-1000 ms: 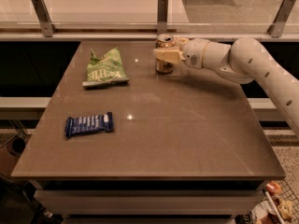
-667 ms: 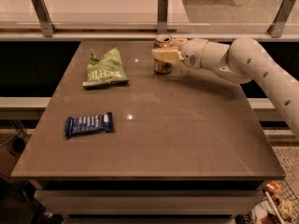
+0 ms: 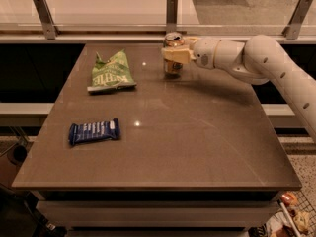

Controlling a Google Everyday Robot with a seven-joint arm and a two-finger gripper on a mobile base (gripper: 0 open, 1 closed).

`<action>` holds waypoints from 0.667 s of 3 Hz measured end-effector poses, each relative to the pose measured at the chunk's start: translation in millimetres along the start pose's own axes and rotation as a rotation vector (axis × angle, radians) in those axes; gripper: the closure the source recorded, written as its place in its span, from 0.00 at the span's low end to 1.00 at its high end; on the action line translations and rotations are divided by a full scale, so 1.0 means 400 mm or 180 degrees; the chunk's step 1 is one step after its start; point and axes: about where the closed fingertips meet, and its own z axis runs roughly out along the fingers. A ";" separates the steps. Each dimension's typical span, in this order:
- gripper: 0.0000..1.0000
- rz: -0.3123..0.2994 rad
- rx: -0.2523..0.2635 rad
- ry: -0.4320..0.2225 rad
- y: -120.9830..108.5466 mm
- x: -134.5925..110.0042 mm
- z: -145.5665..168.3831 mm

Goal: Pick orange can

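The orange can (image 3: 173,40) stands upright at the far edge of the brown table (image 3: 197,147), right of centre. My gripper (image 3: 173,57) reaches in from the right on a white arm (image 3: 256,58). Its pale fingers (image 3: 177,55) are closed around the can's middle. The can's silver top rim shows above the fingers and its lower body shows below them. The can's base is at or just above the tabletop; I cannot tell which.
A green chip bag (image 3: 111,72) lies at the far left of the table. A blue snack bar wrapper (image 3: 94,131) lies at the near left. A glass rail with metal posts (image 3: 171,11) runs just behind the table's far edge.
The gripper has just closed around the can. Gripper and can sit very slightly higher than before. The bag and bar have not moved.
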 end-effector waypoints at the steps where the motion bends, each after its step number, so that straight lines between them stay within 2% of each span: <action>1: 1.00 -0.0087 0.0001 -0.0041 -0.012 -0.052 -0.018; 2: 1.00 -0.0224 0.0047 -0.0069 -0.026 -0.118 -0.048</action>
